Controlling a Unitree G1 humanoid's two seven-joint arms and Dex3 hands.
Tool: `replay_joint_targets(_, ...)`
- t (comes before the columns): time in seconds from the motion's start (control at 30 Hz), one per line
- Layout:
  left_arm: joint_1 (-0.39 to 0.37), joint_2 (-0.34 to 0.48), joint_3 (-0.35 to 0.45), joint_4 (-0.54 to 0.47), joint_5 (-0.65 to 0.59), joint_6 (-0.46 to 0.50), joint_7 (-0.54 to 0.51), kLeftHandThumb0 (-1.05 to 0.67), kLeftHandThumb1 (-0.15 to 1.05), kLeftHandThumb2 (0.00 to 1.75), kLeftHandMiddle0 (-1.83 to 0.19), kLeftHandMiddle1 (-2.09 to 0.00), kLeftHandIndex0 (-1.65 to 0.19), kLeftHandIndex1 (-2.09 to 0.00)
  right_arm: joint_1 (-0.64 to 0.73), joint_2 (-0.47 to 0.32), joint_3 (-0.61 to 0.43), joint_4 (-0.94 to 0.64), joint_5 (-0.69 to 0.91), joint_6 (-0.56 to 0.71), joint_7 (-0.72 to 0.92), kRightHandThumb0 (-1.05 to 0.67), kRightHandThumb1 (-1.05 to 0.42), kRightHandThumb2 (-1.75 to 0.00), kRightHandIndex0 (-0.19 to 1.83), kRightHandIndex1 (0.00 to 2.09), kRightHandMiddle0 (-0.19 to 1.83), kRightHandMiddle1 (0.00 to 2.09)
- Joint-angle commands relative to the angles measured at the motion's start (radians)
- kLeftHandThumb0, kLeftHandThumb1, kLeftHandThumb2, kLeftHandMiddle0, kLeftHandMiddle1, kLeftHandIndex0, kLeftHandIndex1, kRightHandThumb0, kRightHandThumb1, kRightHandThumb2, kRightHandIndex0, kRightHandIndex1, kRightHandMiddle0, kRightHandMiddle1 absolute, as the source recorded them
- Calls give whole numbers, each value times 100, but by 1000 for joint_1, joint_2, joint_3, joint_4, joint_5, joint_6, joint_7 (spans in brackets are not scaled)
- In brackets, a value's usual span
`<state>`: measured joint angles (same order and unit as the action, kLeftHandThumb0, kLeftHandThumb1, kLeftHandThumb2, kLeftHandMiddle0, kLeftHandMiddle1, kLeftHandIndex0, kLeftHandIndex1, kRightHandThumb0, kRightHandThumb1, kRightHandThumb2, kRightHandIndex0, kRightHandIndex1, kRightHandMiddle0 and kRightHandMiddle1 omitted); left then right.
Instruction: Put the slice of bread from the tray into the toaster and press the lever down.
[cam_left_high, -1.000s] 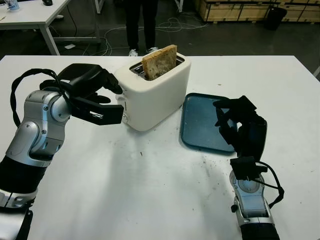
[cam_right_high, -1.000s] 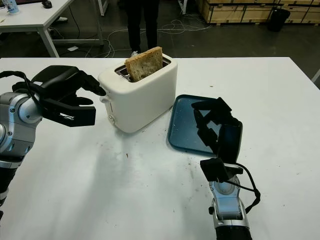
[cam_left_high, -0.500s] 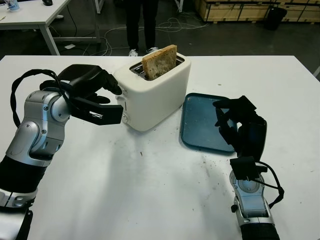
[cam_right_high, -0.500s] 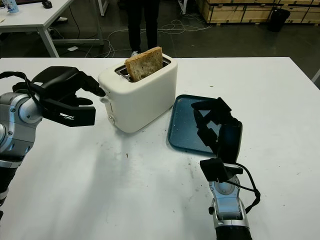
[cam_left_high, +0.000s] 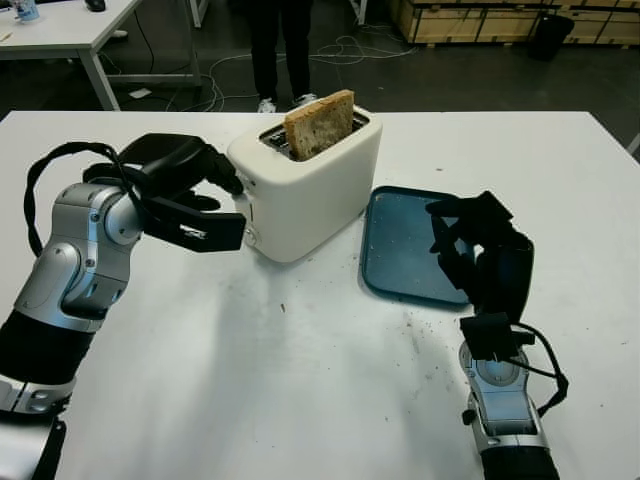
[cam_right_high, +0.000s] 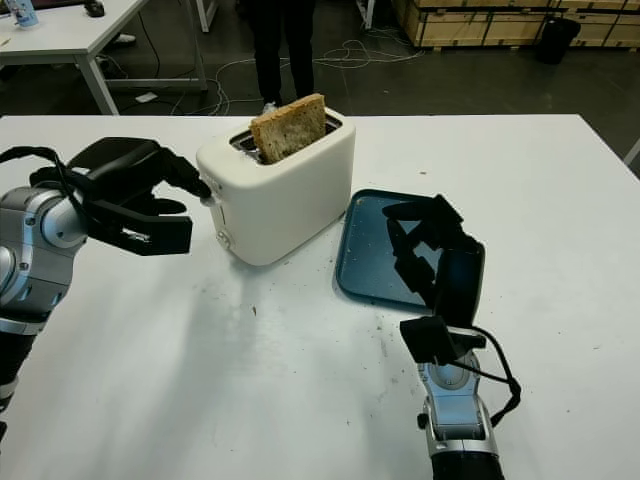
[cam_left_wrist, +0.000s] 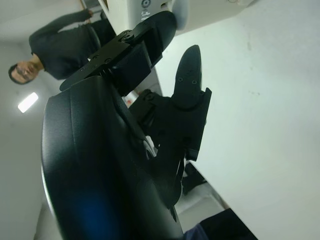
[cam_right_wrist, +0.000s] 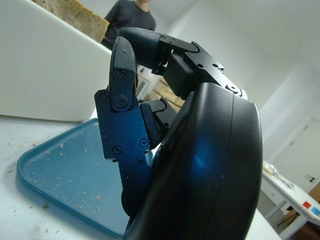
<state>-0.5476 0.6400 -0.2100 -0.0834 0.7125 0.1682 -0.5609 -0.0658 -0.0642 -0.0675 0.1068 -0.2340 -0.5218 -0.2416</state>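
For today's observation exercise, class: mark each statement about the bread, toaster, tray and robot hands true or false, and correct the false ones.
1. The slice of bread stands in the toaster slot. True.
2. The tray still holds a slice of bread. False: it holds only crumbs.
3. The left robot hand is at the toaster's lever end. True.
4. The right robot hand grasps the bread. False: it holds nothing, at the tray's edge.
5. The bread is fully sunk into the toaster. False: its top sticks out.
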Motion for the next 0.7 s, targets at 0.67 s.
replay_joint_targets(0.67, 13, -38, -112, 40, 36, 26, -51, -28, 91, 20, -86, -175, -125, -26, 39, -6, -7, -53, 28, -15, 19, -44, -92, -25, 84, 175, 72, 123)
